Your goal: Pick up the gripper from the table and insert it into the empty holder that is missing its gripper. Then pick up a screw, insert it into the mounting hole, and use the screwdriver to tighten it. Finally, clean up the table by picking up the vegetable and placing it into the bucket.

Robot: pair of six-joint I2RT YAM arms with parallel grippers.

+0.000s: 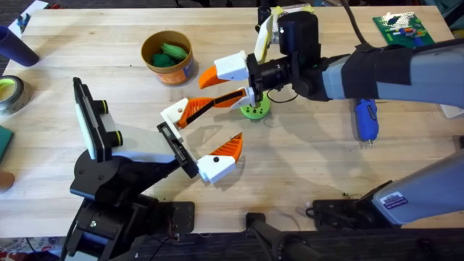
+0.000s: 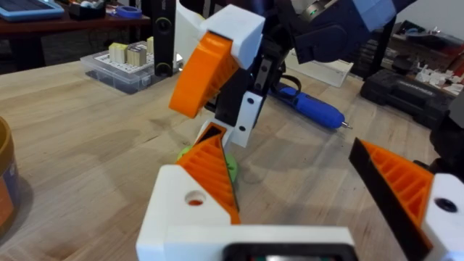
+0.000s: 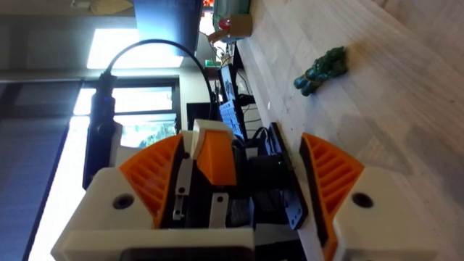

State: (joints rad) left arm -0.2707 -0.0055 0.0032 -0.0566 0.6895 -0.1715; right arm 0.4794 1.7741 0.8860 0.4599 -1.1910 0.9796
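Blue screwdriver [image 1: 365, 120] lies beside right arm; green veg in bucket [image 1: 168, 56]; both hands wide.

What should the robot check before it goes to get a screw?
1. Gripper seated in the holder: cannot tell. Its white block sits at the plate.
2. Mounting hole free: ok, no screw head in it.
3. Right pincer clear of the gripper: not ok, it is right at the orange tip.
4. Screwdriver ready: ok, lying flat with nothing on it.
5. Bucket upright and open: ok.
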